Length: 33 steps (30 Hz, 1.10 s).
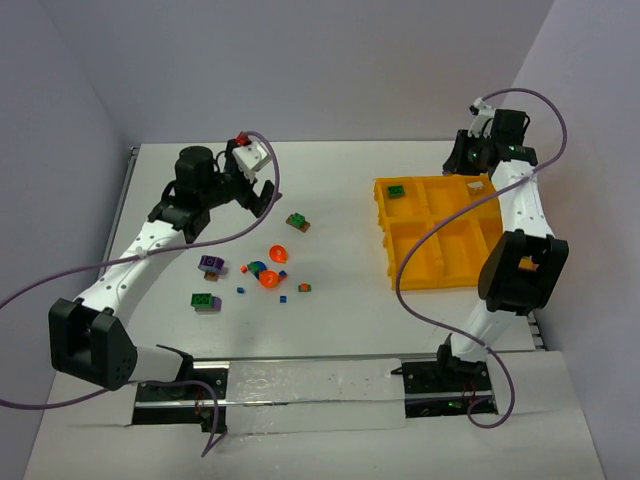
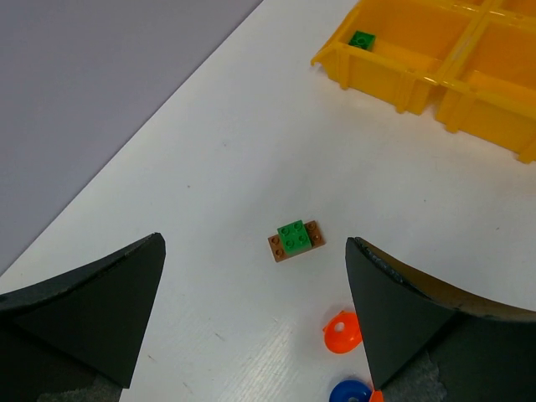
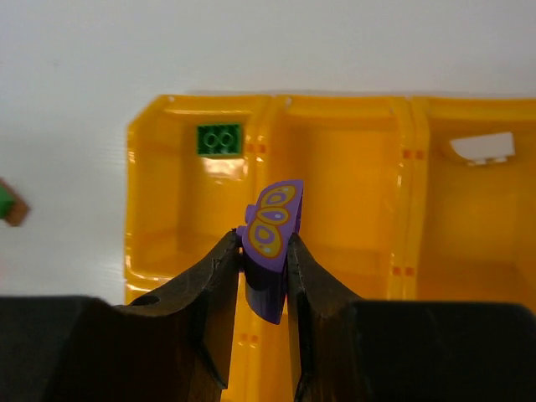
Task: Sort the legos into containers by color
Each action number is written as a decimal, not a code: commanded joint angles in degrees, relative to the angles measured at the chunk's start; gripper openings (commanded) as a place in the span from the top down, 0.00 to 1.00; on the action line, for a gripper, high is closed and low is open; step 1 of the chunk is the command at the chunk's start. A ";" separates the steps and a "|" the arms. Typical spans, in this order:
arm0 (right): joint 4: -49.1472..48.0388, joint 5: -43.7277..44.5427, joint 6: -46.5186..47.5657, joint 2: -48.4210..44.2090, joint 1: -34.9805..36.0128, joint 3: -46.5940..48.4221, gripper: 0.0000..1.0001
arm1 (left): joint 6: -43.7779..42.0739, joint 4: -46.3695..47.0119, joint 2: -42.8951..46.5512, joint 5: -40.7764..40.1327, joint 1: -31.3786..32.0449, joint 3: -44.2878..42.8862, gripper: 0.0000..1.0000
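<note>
Overhead view, two wrist close-ups, tray (image 1: 412, 250) shared

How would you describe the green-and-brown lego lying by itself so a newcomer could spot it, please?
Start at the yellow tray on the right of the table. Left of it, on bare table, farther back than the scattered cluster, lies the lego. It alone is a green brick stacked on a brown one.

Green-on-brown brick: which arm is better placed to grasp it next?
Left. The left claw is open and aimed at the brick; the right claw is shut on a purple piece above the tray.
</note>
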<state>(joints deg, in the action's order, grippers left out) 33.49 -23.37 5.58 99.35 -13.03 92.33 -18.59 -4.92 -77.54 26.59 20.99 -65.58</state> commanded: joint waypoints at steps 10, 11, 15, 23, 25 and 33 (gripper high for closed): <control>5.00 21.73 6.04 14.18 4.08 12.74 1.00 | 3.20 -2.44 -1.70 -7.52 -0.25 -2.80 0.01; 4.62 21.62 6.08 14.83 4.46 12.81 1.00 | 3.54 -2.74 -1.63 -7.86 -0.25 -2.80 0.01; 4.24 21.26 5.94 17.64 6.04 14.17 1.00 | 4.35 -3.18 -0.90 -9.24 -0.43 -2.15 0.01; 1.77 28.76 5.42 23.12 8.87 15.04 1.00 | 5.04 -5.04 0.96 -12.72 -1.26 -0.88 0.01; 1.14 32.46 5.16 23.90 9.98 15.39 0.99 | 5.37 -5.44 1.13 -13.20 -2.03 -0.86 0.01; 0.30 35.72 5.54 25.90 12.42 15.69 0.80 | 5.05 -6.68 1.61 -13.94 -3.64 -0.78 0.01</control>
<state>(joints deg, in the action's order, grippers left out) 36.40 9.16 11.22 124.79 -1.61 105.03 -14.15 -10.93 -78.15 13.61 17.87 -65.63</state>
